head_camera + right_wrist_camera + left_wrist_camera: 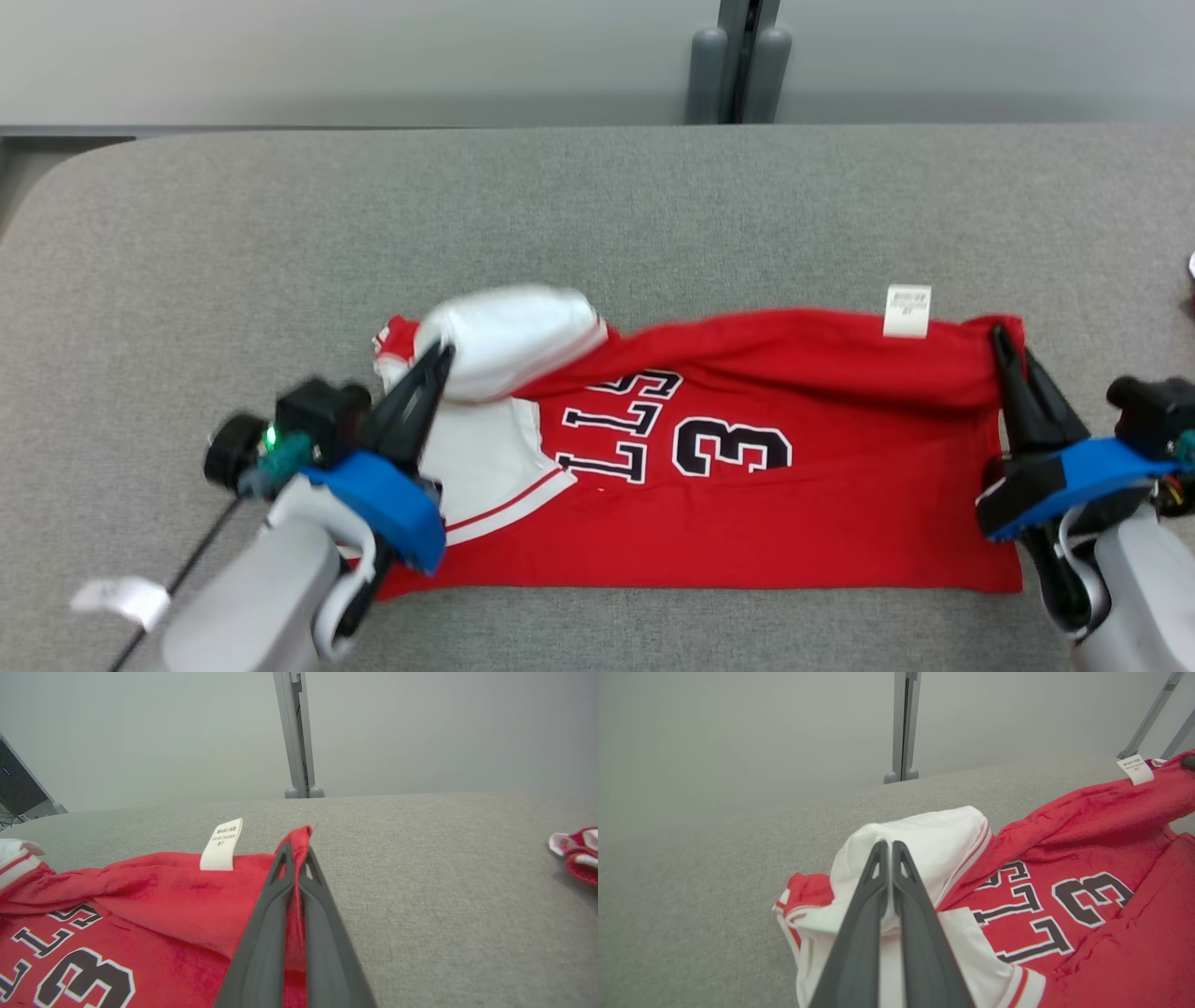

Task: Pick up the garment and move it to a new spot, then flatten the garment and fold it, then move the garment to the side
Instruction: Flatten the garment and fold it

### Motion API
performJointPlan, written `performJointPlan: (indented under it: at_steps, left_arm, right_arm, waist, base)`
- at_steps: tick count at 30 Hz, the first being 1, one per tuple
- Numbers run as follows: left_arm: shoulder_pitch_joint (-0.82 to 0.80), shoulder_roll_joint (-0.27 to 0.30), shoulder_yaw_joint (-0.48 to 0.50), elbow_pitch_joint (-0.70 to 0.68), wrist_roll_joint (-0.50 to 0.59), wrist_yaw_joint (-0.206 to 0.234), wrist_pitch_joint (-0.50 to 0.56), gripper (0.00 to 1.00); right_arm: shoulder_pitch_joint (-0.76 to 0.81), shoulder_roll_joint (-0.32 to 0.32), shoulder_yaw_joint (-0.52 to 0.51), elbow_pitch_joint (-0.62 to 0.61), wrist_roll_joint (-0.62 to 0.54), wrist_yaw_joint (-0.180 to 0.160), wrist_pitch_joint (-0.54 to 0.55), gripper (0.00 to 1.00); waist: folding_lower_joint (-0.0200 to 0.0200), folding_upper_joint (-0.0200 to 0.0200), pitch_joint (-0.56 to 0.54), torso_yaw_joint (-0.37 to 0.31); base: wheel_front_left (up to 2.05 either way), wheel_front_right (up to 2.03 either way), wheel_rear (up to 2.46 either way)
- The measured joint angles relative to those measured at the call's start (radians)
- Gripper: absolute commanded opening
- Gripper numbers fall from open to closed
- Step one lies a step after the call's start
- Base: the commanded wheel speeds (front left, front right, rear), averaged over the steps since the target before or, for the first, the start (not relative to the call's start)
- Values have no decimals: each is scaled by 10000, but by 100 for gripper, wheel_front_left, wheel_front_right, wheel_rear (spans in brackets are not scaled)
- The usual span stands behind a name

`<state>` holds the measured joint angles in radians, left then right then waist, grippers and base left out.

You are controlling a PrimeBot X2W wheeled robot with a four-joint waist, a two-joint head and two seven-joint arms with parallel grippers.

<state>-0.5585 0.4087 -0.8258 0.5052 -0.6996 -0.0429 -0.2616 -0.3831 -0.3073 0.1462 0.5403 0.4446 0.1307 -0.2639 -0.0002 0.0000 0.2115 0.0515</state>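
Note:
The garment is a red jersey with white sleeves and black "3" lettering, spread across the grey table with its far edge lifted and sagging between my two grippers. My left gripper is shut on the white sleeve at the jersey's left end, where the cloth sits pinched between the fingers. My right gripper is shut on the red corner at the right end. A white label sticks up from the raised edge.
A small red-and-white cloth item lies on the table at the far right. A white paper tag is attached to my left arm's cable. A grey post stands behind the table.

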Motion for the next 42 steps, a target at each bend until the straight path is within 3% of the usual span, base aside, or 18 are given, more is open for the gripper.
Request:
performJointPlan:
  at_steps: [11, 12, 13, 14, 15, 17, 22, 25, 33, 42]
  left_arm:
    - [2797, -1030, 2184, -468, 1427, -180, 0, 0]
    - [2914, -1137, 2435, -464, 1559, -180, -2, 31]
    - [3024, -1233, 2638, -426, 1732, -180, -2, 80]
    - [3138, -1342, 2836, -345, 1887, -178, -2, 100]
    - [3247, -1469, 3024, -267, 2019, -157, -2, 100]
    - [3428, -1651, 3365, -40, 2383, -25, 0, 100]
    - [3959, -2176, 4890, -807, 3603, 961, -2, 100]
    - [4453, -2606, 5396, -1565, 4445, 1089, -2, 100]
    - [5345, -3402, 6088, -2591, 5614, 859, -12, 100]
    - [5676, -3540, 6531, -2332, 5810, 445, -12, 100]
  right_arm:
    - [1870, 882, -619, -437, -232, 0, 0, 0]
    - [1941, 930, -600, -401, -305, 0, 0, 0]
    - [2011, 974, -614, -355, -385, 2, -2, 0]
    - [2061, 1022, -683, -244, -481, 2, -2, 38]
    - [2101, 1032, -725, -54, -606, 2, 0, 100]
    - [2150, 1078, -884, 142, -890, 0, 2, 100]
    - [2130, 1390, -1962, -422, -1979, 0, -2, 100]
    - [2145, 1822, -2291, -1097, -2518, 0, 0, 100]
    - [2665, 2366, -2391, -1918, -3177, 0, -2, 100]
    - [2947, 2531, -2305, -1536, -3223, 0, 0, 100]
  waist:
    - [0, 0, -632, 124]
    - [0, 0, -649, 115]
    - [0, 0, -660, 101]
    - [0, 0, -669, 89]
    - [0, 0, -676, 81]
    - [0, 0, -689, 47]
    - [0, 0, -715, -109]
    - [1, 0, -756, -162]
    - [1, 0, -1106, -160]
    - [1, 0, -1440, -194]
  base:
    - [0, 0, 0]
    - [0, 0, 0]
    - [0, 0, 0]
    - [0, 0, 0]
    - [0, 0, 0]
    - [0, 0, 0]
    - [0, 0, 0]
    - [0, 0, 0]
    - [0, 0, 0]
    - [0, 0, 0]
